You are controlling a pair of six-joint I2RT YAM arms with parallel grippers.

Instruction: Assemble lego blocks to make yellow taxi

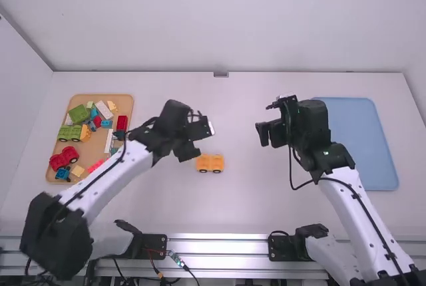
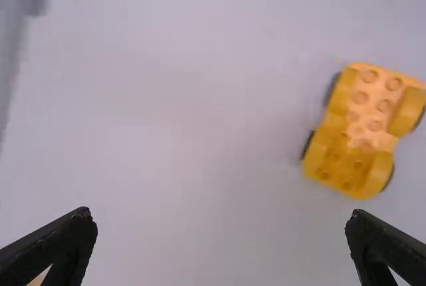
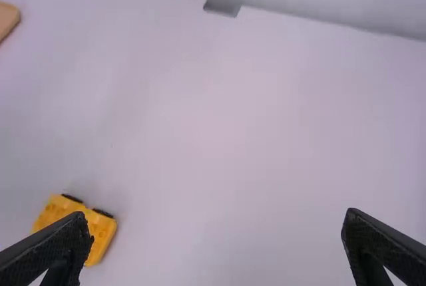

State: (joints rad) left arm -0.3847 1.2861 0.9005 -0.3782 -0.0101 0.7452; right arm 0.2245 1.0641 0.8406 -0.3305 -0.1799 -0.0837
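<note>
The yellow wheeled lego base [image 1: 210, 163] rests on the counter [image 1: 233, 209]. The left claw [image 1: 194, 142] hangs near the base, on its left, fingers spread with nothing between them. The right claw [image 1: 267, 134] is to the base's right, also parted and holding nothing. Well left of the base, a tan tray [image 1: 88, 97] bears mixed lego blocks [image 1: 78, 114], apparently including wheeled ones; a blue tray [image 1: 369, 143] lies well to its right.
</note>
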